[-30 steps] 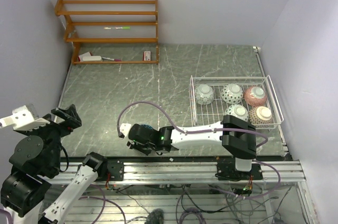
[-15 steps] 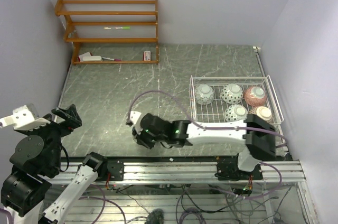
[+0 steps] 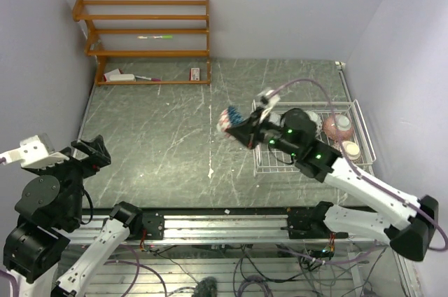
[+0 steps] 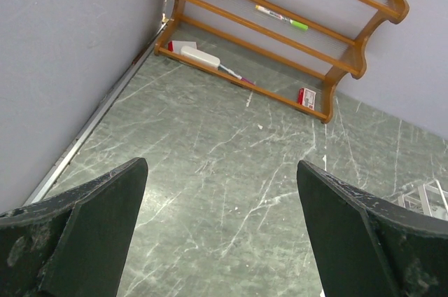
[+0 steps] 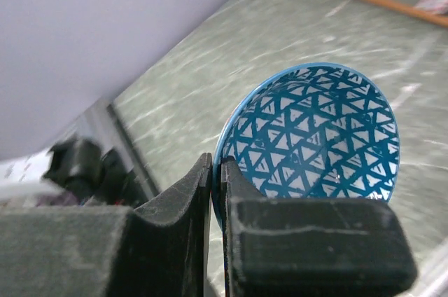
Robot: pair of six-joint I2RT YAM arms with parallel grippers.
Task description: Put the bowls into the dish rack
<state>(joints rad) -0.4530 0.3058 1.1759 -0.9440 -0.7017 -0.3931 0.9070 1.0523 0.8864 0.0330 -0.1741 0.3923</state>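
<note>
Blue bowl (image 3: 229,119) carried on edge, just left of the rack (image 3: 273,164)
Right gripper (image 3: 239,127) is clamped on its rim; the rack lies at three o'clock, near.

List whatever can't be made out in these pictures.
- Rack contents: in the top view the right arm covers its left half, so the bowl count is unclear.
- Blue bowl: in the right wrist view the jaws hide its near rim; the top view shows only an edge.
- Shelf items: too small to identify in the top view.
</note>
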